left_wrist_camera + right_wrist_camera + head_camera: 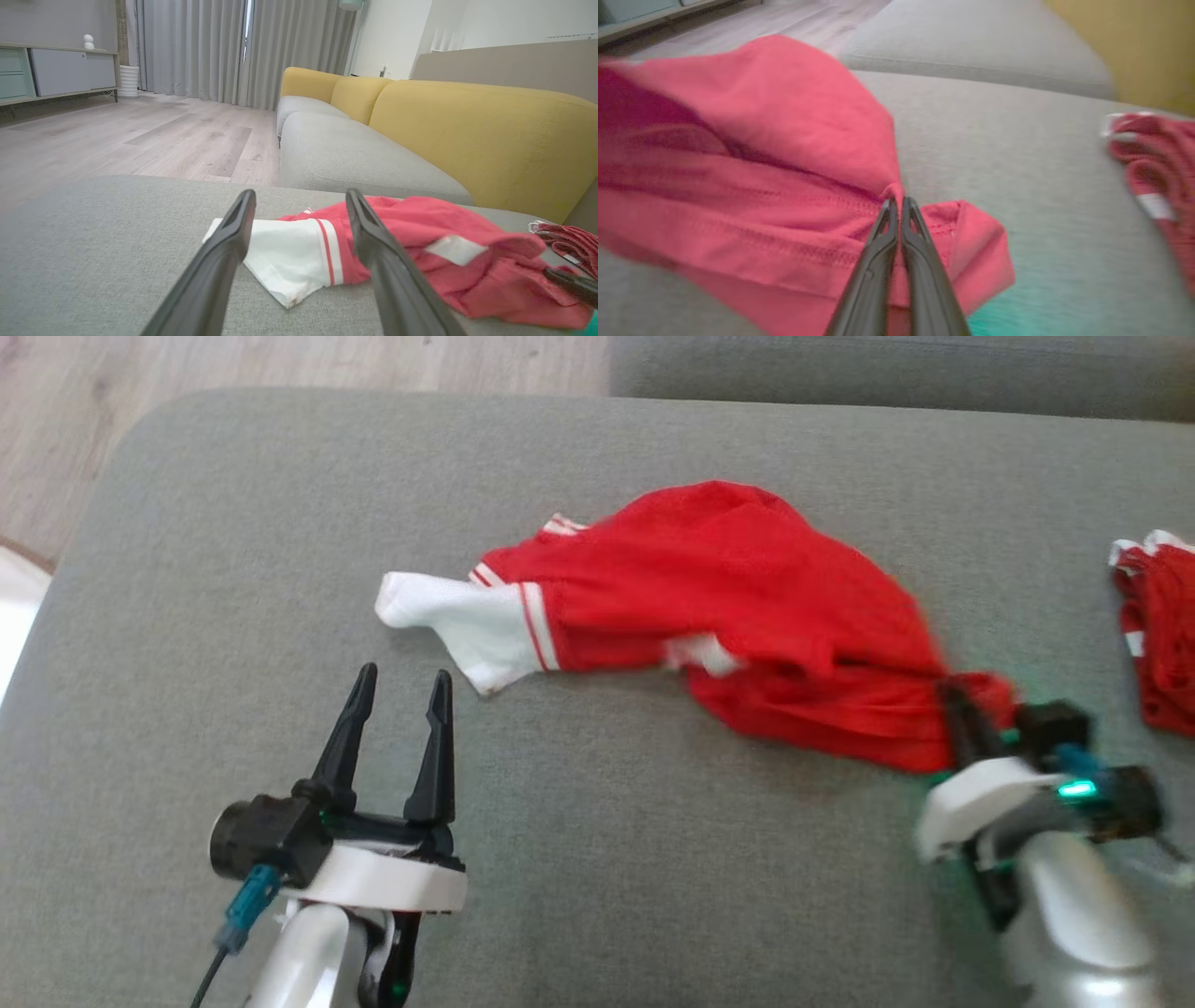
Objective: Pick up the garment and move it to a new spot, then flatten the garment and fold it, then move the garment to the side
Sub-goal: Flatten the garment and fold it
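Two claws, two garments: right claw [898,202] pinches the red garment [728,588], left claw [403,674] gapes, spare garment [1162,635] apart.

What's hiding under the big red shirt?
The red shirt lies on the gray cushion. It is bunched up, so anything beneath its folds is covered. The right gripper pinches its hem.

In head view the right gripper [960,707] is motion-blurred; its fingertips are buried in the garment [747,607] hem. The second red garment [1160,635] is cut off by the right edge, shape unreadable.
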Available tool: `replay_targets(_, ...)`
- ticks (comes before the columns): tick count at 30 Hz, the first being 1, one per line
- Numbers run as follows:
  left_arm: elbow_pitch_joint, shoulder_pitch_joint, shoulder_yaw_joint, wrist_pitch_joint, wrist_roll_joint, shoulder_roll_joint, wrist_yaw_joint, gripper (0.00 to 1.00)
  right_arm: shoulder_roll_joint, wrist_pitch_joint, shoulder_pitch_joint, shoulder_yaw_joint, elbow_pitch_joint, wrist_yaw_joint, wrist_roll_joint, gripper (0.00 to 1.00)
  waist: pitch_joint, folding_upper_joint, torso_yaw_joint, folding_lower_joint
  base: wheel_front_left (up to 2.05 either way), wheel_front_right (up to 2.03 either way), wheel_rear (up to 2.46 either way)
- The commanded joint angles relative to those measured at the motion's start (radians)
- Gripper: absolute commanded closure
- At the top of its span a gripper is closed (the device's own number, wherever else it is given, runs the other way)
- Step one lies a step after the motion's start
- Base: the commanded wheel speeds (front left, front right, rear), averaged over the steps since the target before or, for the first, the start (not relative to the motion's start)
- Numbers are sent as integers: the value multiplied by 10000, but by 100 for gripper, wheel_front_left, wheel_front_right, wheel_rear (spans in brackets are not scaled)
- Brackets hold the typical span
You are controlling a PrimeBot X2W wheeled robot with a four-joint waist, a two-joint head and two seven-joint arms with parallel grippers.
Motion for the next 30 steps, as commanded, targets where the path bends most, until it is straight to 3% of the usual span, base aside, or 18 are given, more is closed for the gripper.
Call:
replay_targets(1, -287, -270, 346, -95, 74, 5, -62, 0, -258, -134, -359, -226, -412, 65, -300, 100, -88, -1, -125, 0, 0, 0, 0)
replay_targets(4, -283, -257, 337, -95, 83, 1, -71, 0, -451, -26, -358, -1029, -655, 65, -893, 100, -176, -1, -223, 0, 0, 0, 0)
replay_targets(5, -277, -247, 336, -95, 84, 0, -73, 0, -477, -3, -358, -1245, -738, 65, -1111, 96, -211, -1, -250, 0, 0, 0, 0)
replay_targets(6, -270, -235, 340, -95, 79, 0, -75, 0, -463, -11, -358, -1410, -827, 65, -1319, 0, -244, -1, -273, 0, 0, 0, 0)
replay_targets(11, -227, -150, 367, -95, -2, -3, -85, 0, 15, -415, -336, -1166, -1262, 65, -1333, 0, -435, -1, -381, 0, 0, 0, 0)
replay_targets(23, -442, 129, 450, -95, -35, -4, -97, 0, 280, -926, 1332, 2464, -4497, 65, 1094, 0, -780, -1, -625, 0, 0, 0, 0)
replay_targets(30, -466, 172, 272, -95, -30, -4, -106, 0, 257, -929, 1829, 3413, -4983, 65, 1132, 0, -780, -1, -530, 0, 0, 0, 0)
